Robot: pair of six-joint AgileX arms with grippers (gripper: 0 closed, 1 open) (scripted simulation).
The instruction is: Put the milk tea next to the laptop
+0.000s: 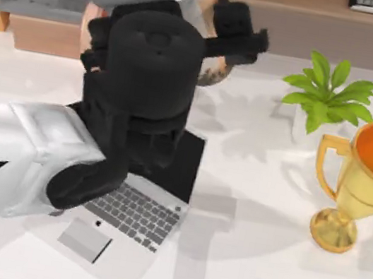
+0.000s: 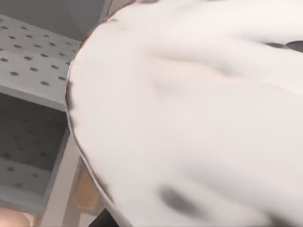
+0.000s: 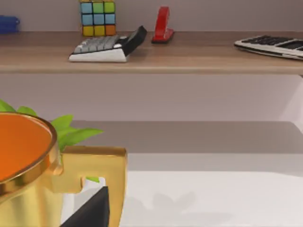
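Left arm reaches in from the table's left, over the laptop point(image 1: 130, 225), its black wrist blocking much of the screen. Left gripper point(image 1: 211, 36) is up near the back edge of the table, fingers clamped on the milk tea point(image 1: 206, 14), which is held tilted and lifted above the table; only the cup's rim, a bit of clear wall and the dark pearl end peek out around the arm in the top view. In the left wrist view the white lid point(image 2: 199, 118) of the cup sits very close to the camera, with a thin brown edge along its rim and a grey perforated shelf unit point(image 2: 28, 71) behind. The laptop lies open on the white table point(image 1: 258, 266), left of centre, keyboard and pale trackpad toward the front, partly under the arm. The milk tea is above and behind the laptop, not resting on anything. A gold trophy cup point(image 1: 358, 182) with an orange inside stands at the table's right, a small green plant point(image 1: 330, 92) just behind it. Right wrist view looks past the trophy point(image 3: 42, 175) and leaves to a wooden shelf carrying a colour cube point(image 3: 97, 18), a calculator point(image 3: 106, 47), a red stapler point(image 3: 162, 23) and a keyboard point(image 3: 272, 45); can't tell the right gripper's state.
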